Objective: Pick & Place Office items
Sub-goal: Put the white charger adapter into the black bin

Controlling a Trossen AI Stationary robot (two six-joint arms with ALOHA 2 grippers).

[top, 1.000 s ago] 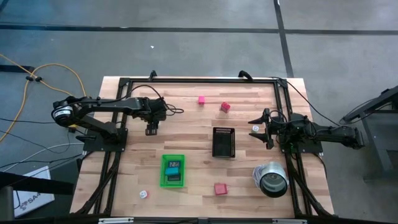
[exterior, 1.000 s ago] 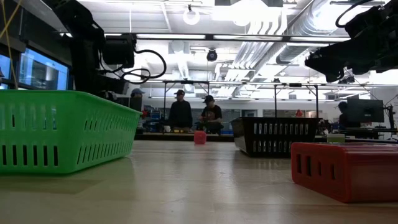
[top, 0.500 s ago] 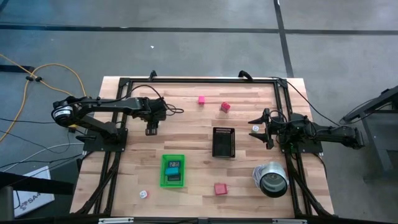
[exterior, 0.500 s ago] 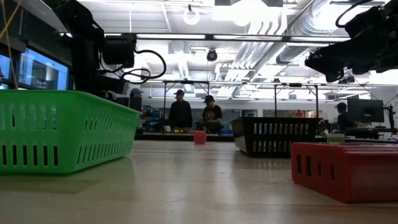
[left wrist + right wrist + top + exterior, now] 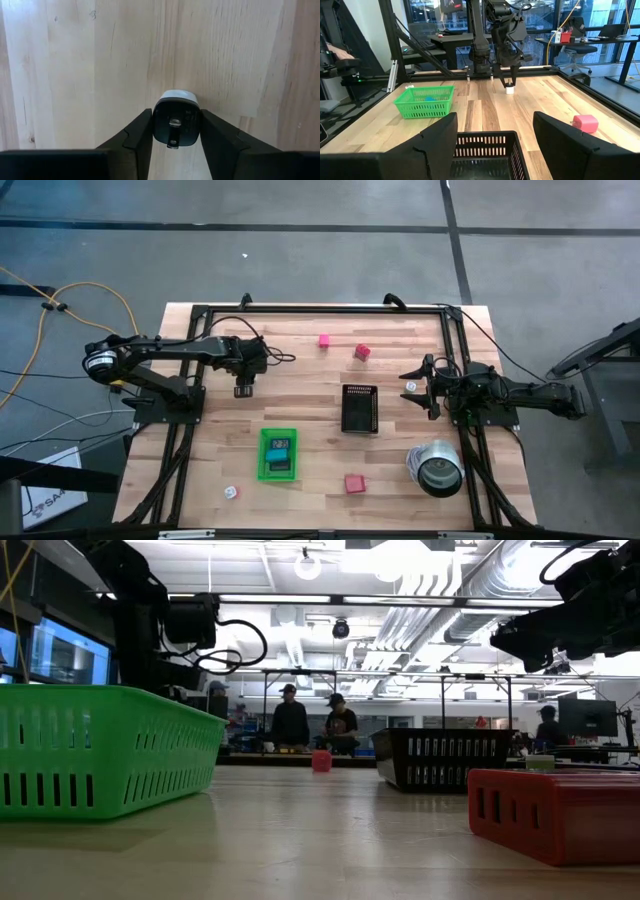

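Jaws clamped: my left gripper [image 5: 175, 131] grips black-and-white piece [image 5: 175, 120] nr table's [image 5: 300, 380] left edge; right gripper [image 5: 495, 131] part open.

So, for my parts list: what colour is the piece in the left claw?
Black with a white end, clearest in the left wrist view.

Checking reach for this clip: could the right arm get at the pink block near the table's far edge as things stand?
Probably yes: the right gripper hangs open and empty, though the red block lies almost on the line between it and the pink block; the black tray sits off that line.
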